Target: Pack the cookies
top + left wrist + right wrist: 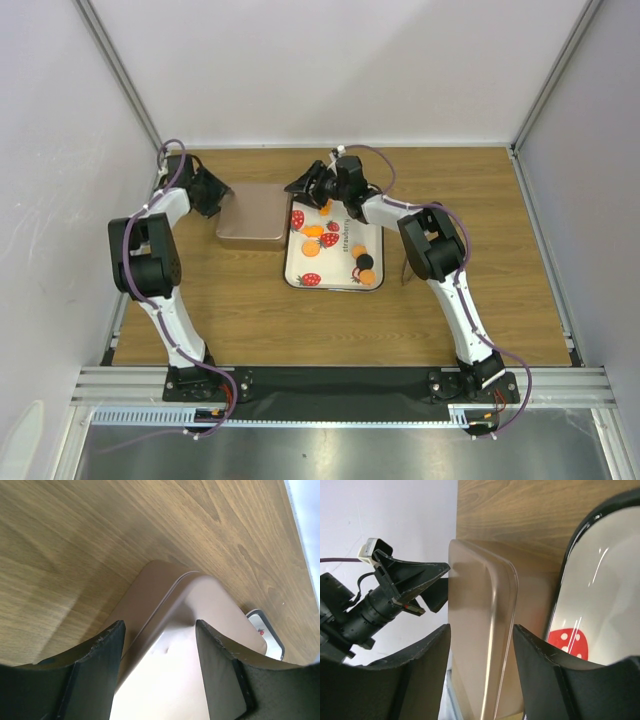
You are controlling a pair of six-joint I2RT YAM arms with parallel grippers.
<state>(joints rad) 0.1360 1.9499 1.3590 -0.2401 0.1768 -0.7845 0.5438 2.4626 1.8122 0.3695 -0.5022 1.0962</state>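
On the desk (230, 310), about midway between its near and far edges and a little right of centre, lies a white tray (335, 266) with a black rim. The cookies (311, 250) are on it: a black one toward its near right corner, and orange ones scattered among printed strawberries up to its far end.

Just beside the tray's far left corner stands a brown box (252, 212).

The right hand (303, 188) hangs over the tray's far end by the box's far right corner. Its fingers stand well apart with nothing clamped between them.

The left hand (216, 194) is at the box's left side, nearer the desk's far left corner. Its fingers are parted around the box's rim, but whether they press on it cannot be told.
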